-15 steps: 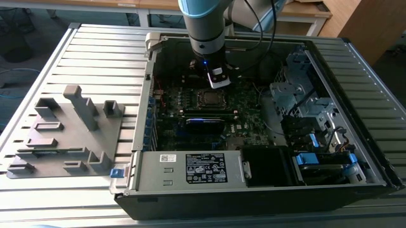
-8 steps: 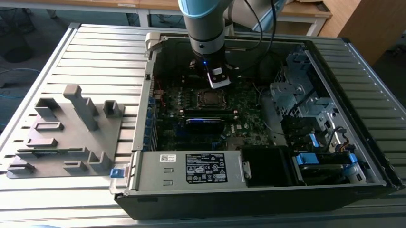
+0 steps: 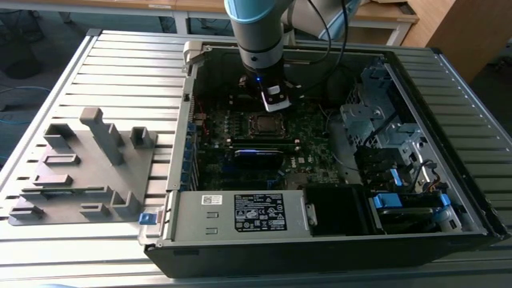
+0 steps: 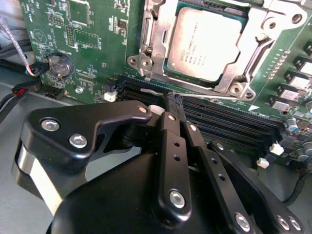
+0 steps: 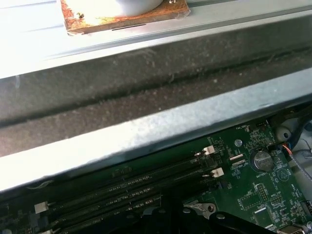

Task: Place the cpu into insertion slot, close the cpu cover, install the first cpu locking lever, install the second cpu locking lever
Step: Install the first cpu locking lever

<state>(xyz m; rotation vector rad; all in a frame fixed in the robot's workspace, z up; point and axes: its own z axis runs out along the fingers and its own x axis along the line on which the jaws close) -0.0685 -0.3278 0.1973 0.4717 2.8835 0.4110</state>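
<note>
The cpu [image 4: 207, 44] already sits in the insertion slot [image 4: 171, 73], its dull metal top showing through the square opening of the cpu cover [image 4: 265, 36], which lies down flat around it. In the exterior view the same socket [image 3: 262, 123] sits mid-board inside the open computer case [image 3: 472, 198], with my gripper [image 3: 277, 103] hanging just above and beside it. In the second wrist view my gripper [image 4: 174, 99] has its fingers [image 4: 171, 122] pressed together, holding nothing, with the tips over the black memory slots [image 4: 229, 124] next to the socket. One locking lever [image 4: 258, 53] runs along the cover's edge; whether it is hooked under its catch I can't quite tell from this angle. The risk I see is coming down off the lever and onto the memory slots or their white latches [image 4: 110, 95], scraping the green motherboard [image 4: 92, 44]. If the cover isn't fully seated, pushing a lever could bind it or stress the chip beneath.
</note>
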